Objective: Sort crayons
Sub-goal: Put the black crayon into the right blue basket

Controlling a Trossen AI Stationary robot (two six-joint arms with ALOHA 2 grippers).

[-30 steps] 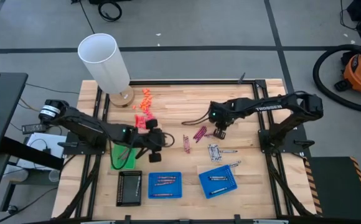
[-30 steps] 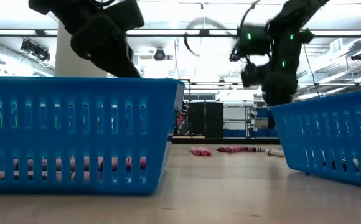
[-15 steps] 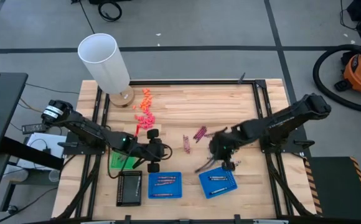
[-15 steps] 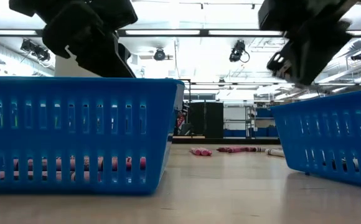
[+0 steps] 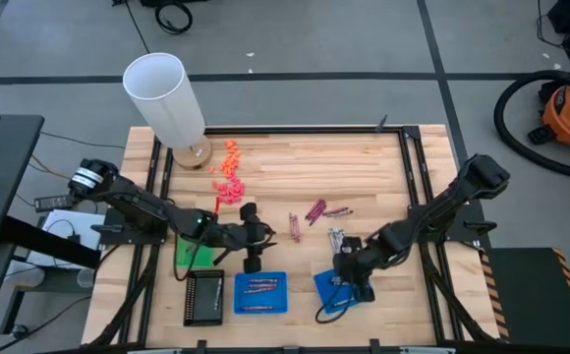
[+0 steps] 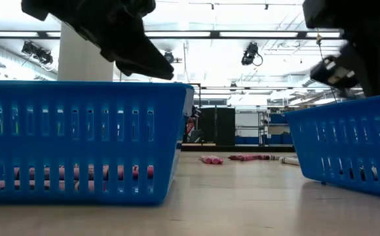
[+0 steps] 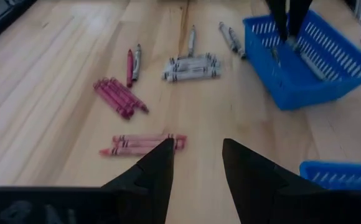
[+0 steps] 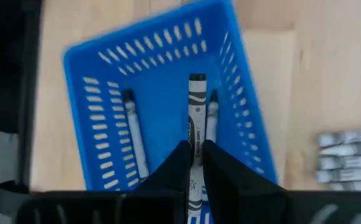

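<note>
Pale wooden worktop (image 5: 295, 172) carried loose crayons (image 7: 143, 144) mid-board, while the right gripper (image 8: 195, 163), pinching a light, stiff, snappable grey crayon (image 8: 196, 118) near its middle, hung over the right blue basket (image 8: 162, 93); the left gripper (image 7: 196, 163) stood open.

The right gripper (image 8: 195, 163), a second ago above the loose crayons (image 5: 314, 210) mid-table, now hangs over the right blue basket (image 5: 326, 285) at the near edge, pinching a grey crayon (image 8: 196, 118). The left gripper (image 5: 251, 264) has shifted nearer, now beside the far edge of the left blue basket (image 5: 260, 293), fingers apart.
</note>
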